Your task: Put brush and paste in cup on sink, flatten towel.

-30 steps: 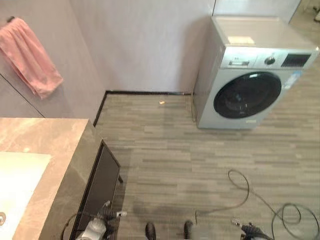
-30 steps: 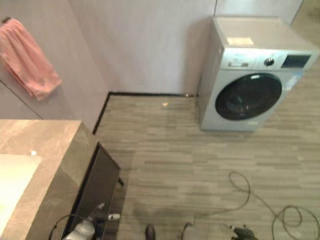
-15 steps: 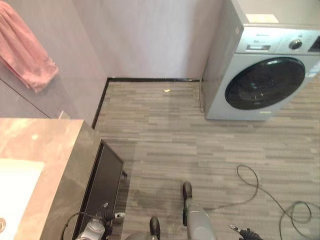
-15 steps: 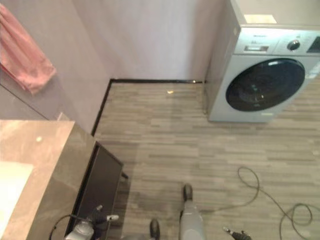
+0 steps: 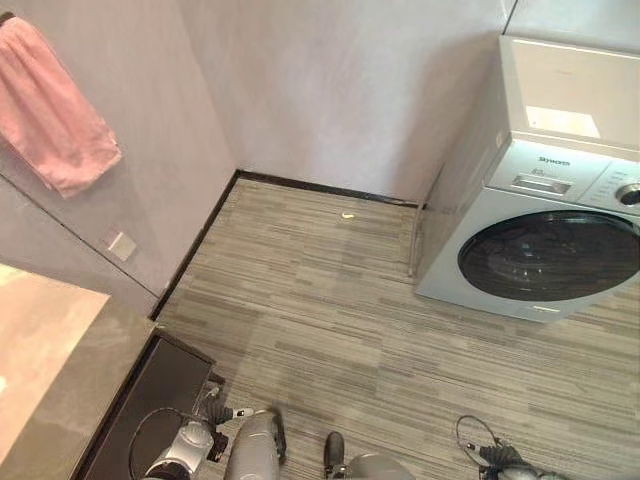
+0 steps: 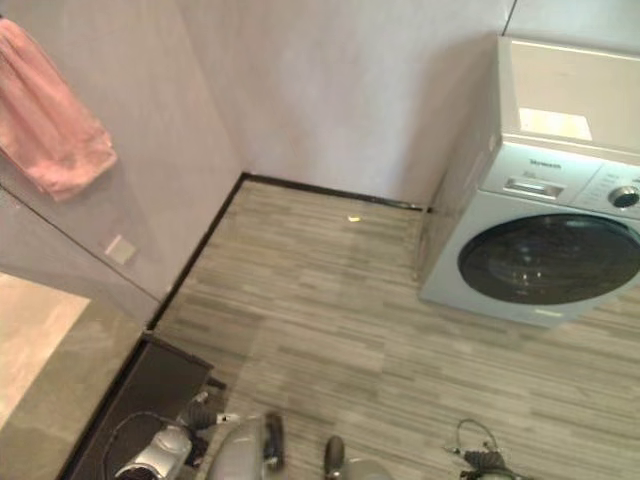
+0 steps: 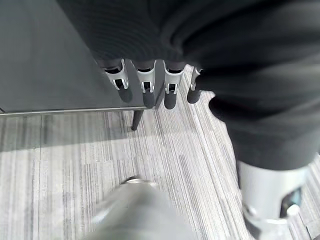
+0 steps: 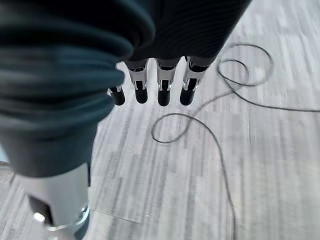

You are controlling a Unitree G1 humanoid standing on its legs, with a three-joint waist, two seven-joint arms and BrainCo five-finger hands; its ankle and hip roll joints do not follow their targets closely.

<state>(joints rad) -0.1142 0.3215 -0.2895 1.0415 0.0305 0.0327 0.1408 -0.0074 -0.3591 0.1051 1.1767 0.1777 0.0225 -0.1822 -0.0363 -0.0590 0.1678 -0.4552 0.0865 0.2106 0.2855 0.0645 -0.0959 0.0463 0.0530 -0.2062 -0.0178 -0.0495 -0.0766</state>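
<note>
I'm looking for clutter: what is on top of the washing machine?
The washing machine has a flat pale top with one light rectangular patch lying on it. The top's far part runs past the picture's edge, so that part is unseen.

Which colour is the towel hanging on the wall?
Pink; the towel shows best in the left eye view.

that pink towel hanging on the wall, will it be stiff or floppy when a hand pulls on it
Probably floppy: the pink towel hangs in soft folds and bunches at its lower end. It likely weighs little for its size, since it drapes loosely against the wall. A pull would probably stretch and slide it rather than move it as one piece.
</note>
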